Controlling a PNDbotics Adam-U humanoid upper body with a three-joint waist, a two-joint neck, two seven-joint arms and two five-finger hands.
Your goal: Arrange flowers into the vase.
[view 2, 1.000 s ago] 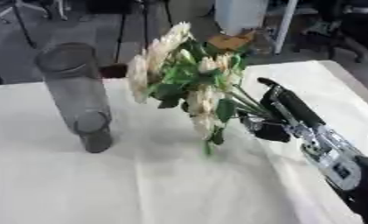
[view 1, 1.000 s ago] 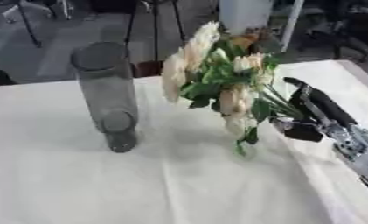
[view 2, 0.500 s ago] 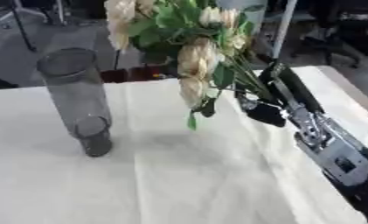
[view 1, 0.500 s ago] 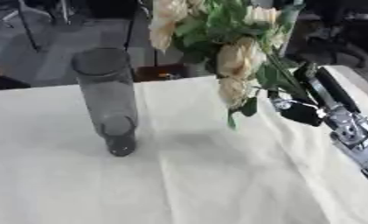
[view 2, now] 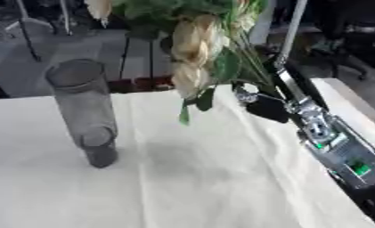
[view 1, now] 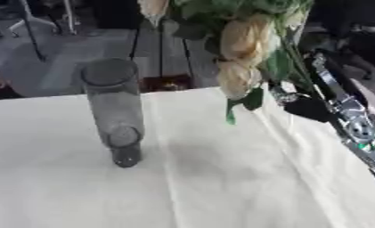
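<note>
A tall smoky-grey glass vase (view 1: 116, 111) stands upright on the white tablecloth (view 1: 182, 187) at the left of centre. A bunch of cream roses with green leaves (view 1: 245, 49) hangs high above the table, its blooms running out of the top of both views. My right hand (view 2: 266, 107) is shut on the flower stems, to the right of the vase and well above the cloth. The lowest leaf (view 1: 230, 116) dangles clear of the table. My left hand shows in neither view.
The right arm (view 2: 334, 149) slants in along the table's right side. Beyond the table's far edge (view 1: 174, 91) lie a dark floor, chair legs and stands.
The right hand has lifted the bunch off the cloth and carried it up and toward the camera. The vase has not moved.
</note>
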